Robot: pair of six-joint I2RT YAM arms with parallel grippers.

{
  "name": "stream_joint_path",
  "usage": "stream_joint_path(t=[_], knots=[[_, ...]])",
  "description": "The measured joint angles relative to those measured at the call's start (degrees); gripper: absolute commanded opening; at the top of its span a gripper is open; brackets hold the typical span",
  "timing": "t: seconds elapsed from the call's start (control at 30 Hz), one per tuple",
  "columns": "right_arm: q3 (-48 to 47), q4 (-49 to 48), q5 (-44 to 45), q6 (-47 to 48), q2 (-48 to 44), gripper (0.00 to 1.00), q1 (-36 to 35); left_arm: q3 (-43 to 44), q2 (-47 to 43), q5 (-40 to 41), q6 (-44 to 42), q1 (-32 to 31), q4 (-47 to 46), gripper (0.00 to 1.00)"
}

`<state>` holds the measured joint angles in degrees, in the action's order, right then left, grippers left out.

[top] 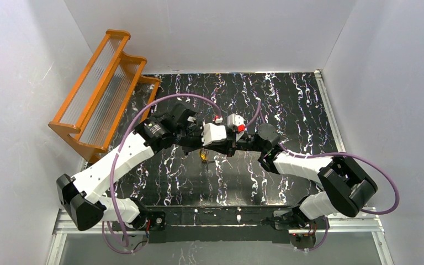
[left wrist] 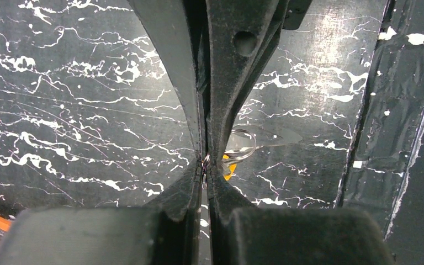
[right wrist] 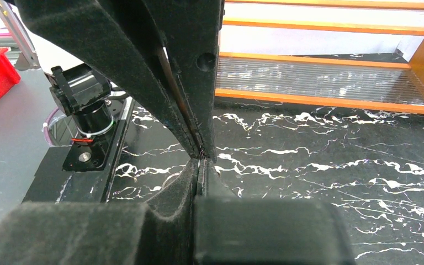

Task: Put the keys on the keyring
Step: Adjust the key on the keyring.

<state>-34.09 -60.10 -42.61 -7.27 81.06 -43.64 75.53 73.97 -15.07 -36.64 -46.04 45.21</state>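
Keyring (left wrist: 252, 149), seemingly thin, springy, slippery, hangs pinched in the closed left gripper (left wrist: 207, 160) over mid worktop (top: 287, 110), a light key (left wrist: 229, 170) beside it best gripped by its head; right gripper (right wrist: 200, 157) closed.

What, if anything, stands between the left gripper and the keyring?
Nothing visible does. The left gripper is shut, and its jaws seem to pinch the keyring wire right at their tips. The rest of the loop and a yellow key show just beside them.
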Motion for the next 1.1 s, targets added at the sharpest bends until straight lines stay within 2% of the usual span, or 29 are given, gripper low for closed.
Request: stream_joint_path(t=[0.07,0.17,0.43,0.6,0.8,0.97,1.1], knots=[[0.0,0.0,-0.1,0.0,0.0,0.01,0.0,-1.1,-1.0,0.0,0.4,0.0,-1.2,0.22],[0.0,0.0,-0.1,0.0,0.0,0.01,0.0,-4.5,-4.2,0.7,1.7,0.0,-3.9,0.29],[0.0,0.4,-0.2,0.5,-1.8,0.01,0.0,-14.3,-15.1,0.1,8.2,0.5,-12.0,0.29],[0.0,1.0,-0.2,1.3,-3.4,0.01,0.0,-18.2,-15.5,-6.7,11.1,4.5,-16.7,0.26],[0.1,3.0,-0.3,1.7,-4.7,0.01,0.0,-22.8,-15.5,-18.8,12.6,12.9,-21.2,0.22],[0.1,3.4,-0.3,1.7,-4.8,0.01,0.0,-23.4,-16.1,-25.6,11.9,14.3,-24.3,0.21],[0.1,3.4,-0.3,1.7,-4.9,0.01,0.0,-24.4,-17.5,-27.3,11.2,14.5,-25.3,0.2]])
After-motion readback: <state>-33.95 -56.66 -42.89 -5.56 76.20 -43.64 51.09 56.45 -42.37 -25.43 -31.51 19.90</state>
